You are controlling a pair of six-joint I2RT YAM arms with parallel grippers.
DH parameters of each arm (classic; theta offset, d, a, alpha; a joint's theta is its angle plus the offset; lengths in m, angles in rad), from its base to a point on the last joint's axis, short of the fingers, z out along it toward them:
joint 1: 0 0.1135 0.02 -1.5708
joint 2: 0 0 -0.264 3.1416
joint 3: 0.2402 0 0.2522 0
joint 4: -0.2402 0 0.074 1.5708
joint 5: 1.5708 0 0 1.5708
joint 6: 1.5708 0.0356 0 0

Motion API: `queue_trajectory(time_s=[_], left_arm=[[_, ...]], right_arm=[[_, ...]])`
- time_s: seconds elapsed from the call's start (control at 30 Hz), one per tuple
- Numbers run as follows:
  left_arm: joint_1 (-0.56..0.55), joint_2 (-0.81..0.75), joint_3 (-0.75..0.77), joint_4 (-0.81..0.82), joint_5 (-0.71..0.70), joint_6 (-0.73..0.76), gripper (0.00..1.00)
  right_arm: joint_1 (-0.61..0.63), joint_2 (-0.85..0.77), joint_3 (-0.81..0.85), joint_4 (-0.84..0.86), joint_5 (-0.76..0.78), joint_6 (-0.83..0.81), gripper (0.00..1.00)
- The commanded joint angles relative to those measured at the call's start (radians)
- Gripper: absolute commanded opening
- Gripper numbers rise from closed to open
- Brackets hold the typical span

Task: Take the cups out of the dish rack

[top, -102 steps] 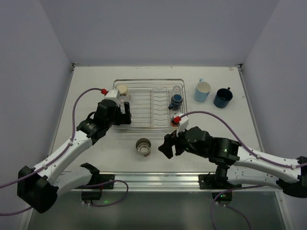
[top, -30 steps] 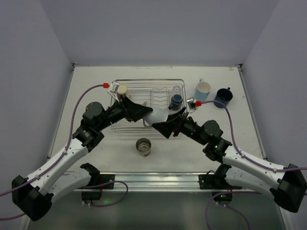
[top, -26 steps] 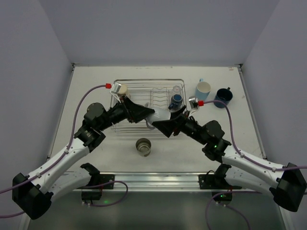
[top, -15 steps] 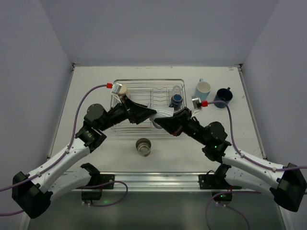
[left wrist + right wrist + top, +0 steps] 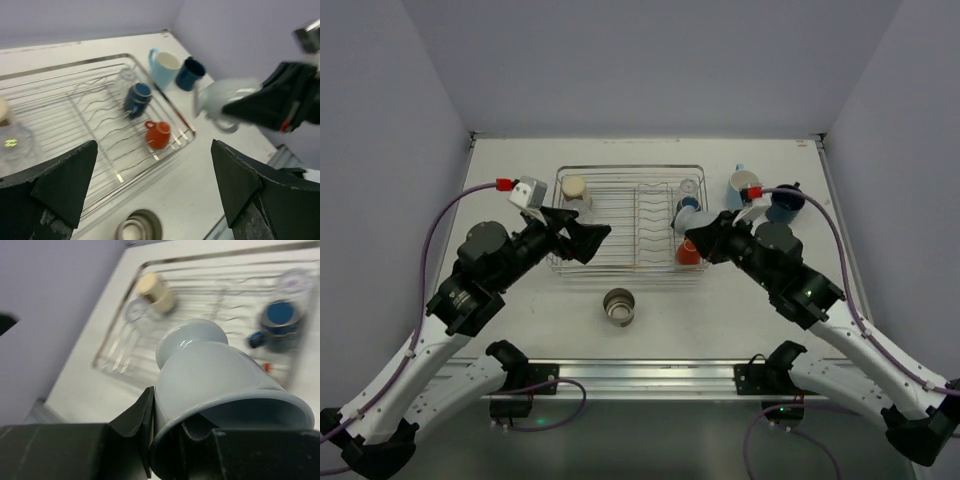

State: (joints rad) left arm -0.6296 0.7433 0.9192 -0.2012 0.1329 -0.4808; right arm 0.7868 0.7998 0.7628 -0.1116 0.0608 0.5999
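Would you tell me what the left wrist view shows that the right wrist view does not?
Only left wrist: the light blue mug, navy mug and metallic cup on the table. Both: the right pincer clamping the pale mug at its rim. Both: the dish rack, its small dark blue cup and that pale mug.

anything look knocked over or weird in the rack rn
Nothing spilled or broken. The small orange mug seems to lie tilted, not upright, in the near-right corner of the dish rack. The right gripper holds a pale cup tipped sideways.
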Motion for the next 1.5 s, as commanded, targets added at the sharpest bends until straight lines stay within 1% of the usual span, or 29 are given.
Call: queue_trajectory(time_s=[0.0,0.07,0.1,0.13,0.2,0.23,0.3,0.37,0.43,0.47,0.6,0.8,1.03,1.1,1.13,1.17,1.2,1.27,1.3,1.33,1.37,1.4,1.47], left_arm=[[-0.004,-0.054,-0.037,-0.207,-0.235,0.188,1.0],[-0.004,-0.084,-0.083,-0.216,-0.303,0.218,1.0],[-0.004,-0.088,-0.098,-0.213,-0.318,0.226,1.0],[-0.004,-0.096,-0.112,-0.205,-0.334,0.24,1.0],[-0.004,-0.104,-0.151,-0.188,-0.372,0.254,1.0],[-0.004,-0.105,-0.157,-0.187,-0.383,0.26,1.0],[-0.002,-0.111,-0.167,-0.185,-0.372,0.255,1.0],[-0.001,-0.125,-0.195,-0.164,-0.328,0.252,1.0],[0.005,-0.125,-0.206,-0.162,-0.308,0.249,1.0],[0.007,-0.121,-0.206,-0.164,-0.302,0.251,1.0],[0.016,-0.117,-0.204,-0.164,-0.294,0.251,1.0],[0.025,-0.107,-0.206,-0.167,-0.291,0.249,1.0],[0.036,-0.082,-0.204,-0.167,-0.291,0.249,1.0],[0.036,-0.075,-0.201,-0.167,-0.299,0.249,1.0],[0.037,-0.071,-0.198,-0.167,-0.3,0.249,1.0],[0.038,-0.062,-0.195,-0.168,-0.308,0.249,1.0],[0.038,-0.055,-0.192,-0.168,-0.311,0.249,1.0],[0.038,-0.032,-0.174,-0.179,-0.329,0.245,1.0],[0.038,-0.024,-0.168,-0.182,-0.334,0.24,1.0],[0.038,-0.016,-0.152,-0.188,-0.34,0.237,1.0],[0.038,-0.001,-0.145,-0.19,-0.346,0.232,1.0],[0.038,0.007,-0.135,-0.196,-0.346,0.223,1.0],[0.038,0.03,-0.112,-0.202,-0.342,0.212,1.0]], right_arm=[[-0.165,0.007,0.176,-0.352,0.181,-0.15,0.0],[-0.254,0.051,0.222,-0.402,0.149,-0.181,0.0],[-0.337,0.073,0.237,-0.433,0.134,-0.215,0.0],[-0.375,0.137,0.253,-0.444,0.117,-0.227,0.0],[-0.464,0.209,0.288,-0.454,0.077,-0.258,0.0],[-0.483,0.287,0.299,-0.456,0.068,-0.265,0.0],[-0.532,0.364,0.329,-0.456,0.065,-0.285,0.0],[-0.554,0.471,0.361,-0.453,0.051,-0.298,0.0],[-0.57,0.533,0.38,-0.45,0.056,-0.308,0.0],[-0.574,0.591,0.398,-0.448,0.062,-0.311,0.0],[-0.592,0.7,0.425,-0.438,0.059,-0.316,0.0],[-0.609,0.831,0.444,-0.405,0.053,-0.324,0.0],[-0.61,0.923,0.474,-0.419,0.114,-0.331,0.01],[-0.609,0.929,0.483,-0.428,0.126,-0.331,0.06],[-0.609,0.929,0.492,-0.437,0.126,-0.327,0.11],[-0.609,0.915,0.492,-0.444,0.126,-0.324,0.25],[-0.61,0.905,0.491,-0.444,0.125,-0.319,0.33],[-0.609,0.863,0.492,-0.457,0.123,-0.313,0.43],[-0.609,0.843,0.489,-0.458,0.12,-0.308,0.51],[-0.609,0.823,0.48,-0.458,0.116,-0.305,0.53],[-0.609,0.802,0.477,-0.456,0.109,-0.301,0.58],[-0.609,0.756,0.472,-0.453,0.1,-0.293,0.6],[-0.607,0.707,0.445,-0.435,0.062,-0.287,0.61]])
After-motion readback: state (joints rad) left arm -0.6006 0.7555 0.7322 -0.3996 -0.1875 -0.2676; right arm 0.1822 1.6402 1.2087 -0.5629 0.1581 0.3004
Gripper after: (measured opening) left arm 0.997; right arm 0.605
